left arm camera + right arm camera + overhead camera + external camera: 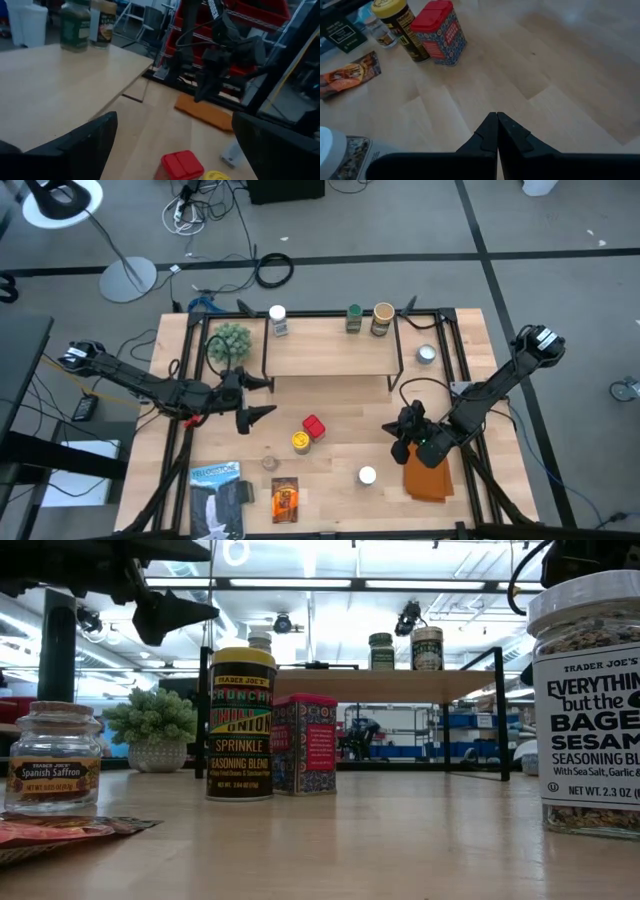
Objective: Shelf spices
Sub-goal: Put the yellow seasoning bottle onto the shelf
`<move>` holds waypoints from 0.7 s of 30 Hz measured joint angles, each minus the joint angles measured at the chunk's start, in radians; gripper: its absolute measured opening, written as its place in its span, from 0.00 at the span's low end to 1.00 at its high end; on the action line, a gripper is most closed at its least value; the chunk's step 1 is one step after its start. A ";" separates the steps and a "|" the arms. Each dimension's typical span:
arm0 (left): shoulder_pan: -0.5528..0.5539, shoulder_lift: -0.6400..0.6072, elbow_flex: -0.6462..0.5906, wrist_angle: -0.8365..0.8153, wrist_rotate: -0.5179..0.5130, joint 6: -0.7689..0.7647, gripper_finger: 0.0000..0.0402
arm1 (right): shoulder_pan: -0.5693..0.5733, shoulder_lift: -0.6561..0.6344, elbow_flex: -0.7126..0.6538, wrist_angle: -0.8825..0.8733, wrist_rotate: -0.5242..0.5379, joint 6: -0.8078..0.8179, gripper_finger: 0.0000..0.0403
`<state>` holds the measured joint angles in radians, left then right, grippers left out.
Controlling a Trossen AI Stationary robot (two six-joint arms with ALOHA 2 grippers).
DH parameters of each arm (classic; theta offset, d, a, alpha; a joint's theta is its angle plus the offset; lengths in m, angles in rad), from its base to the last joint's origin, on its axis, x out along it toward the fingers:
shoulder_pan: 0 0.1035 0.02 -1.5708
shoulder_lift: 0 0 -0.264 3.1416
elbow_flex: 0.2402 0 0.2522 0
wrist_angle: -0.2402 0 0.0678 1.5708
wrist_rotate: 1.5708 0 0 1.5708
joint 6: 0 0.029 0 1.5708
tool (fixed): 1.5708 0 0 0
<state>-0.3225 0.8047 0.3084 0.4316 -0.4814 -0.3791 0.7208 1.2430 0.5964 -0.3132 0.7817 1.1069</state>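
The shelf [330, 352] stands at the table's far middle. On its top board are a white-lidded jar [278, 321], a green jar [354, 318] and a tan-lidded jar [382, 320]. On the table in front stand the red box [313, 426], a yellow-lidded jar [300, 442], a small saffron jar [270, 464] and a white-lidded jar [367, 476]. The orange-brown packet [285, 498] lies flat near the front edge. My left gripper [272, 397] is open, left of the red box [182, 165] and off the shelf's front left corner. My right gripper [400, 438] hangs shut over bare table [497, 132], right of the red box.
A blue-and-white flat package [217, 498] lies at the near left. A folded orange-brown cloth [428, 475] lies under the right arm. A potted plant [232, 340] stands at the shelf's left end and a small silver-lidded tin [427, 355] at its right end. Black frame rails run along the table's sides.
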 joint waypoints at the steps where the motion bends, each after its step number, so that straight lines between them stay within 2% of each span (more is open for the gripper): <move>1: 0.000 0.000 0.000 0.003 0.010 -0.016 0.99 | 0.000 0.000 0.000 0.000 0.000 0.000 0.01; 6: -0.001 0.016 0.016 -0.001 0.062 -0.017 0.99 | 0.000 0.000 0.000 0.000 -0.006 -0.001 0.00; 10: -0.001 0.067 0.085 -0.033 0.098 0.033 0.99 | 0.000 0.000 0.000 -0.001 -0.008 -0.001 0.01; 15: -0.001 0.187 0.233 -0.212 0.119 0.073 0.98 | 0.000 0.000 0.000 -0.001 -0.020 -0.009 0.00; 21: -0.001 0.407 0.462 -0.473 0.159 0.036 0.98 | 0.000 0.000 0.000 -0.003 -0.033 -0.037 0.01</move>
<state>-0.3235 1.2120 0.7705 -0.0415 -0.3229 -0.3426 0.7208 1.2430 0.5964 -0.3164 0.7487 1.0700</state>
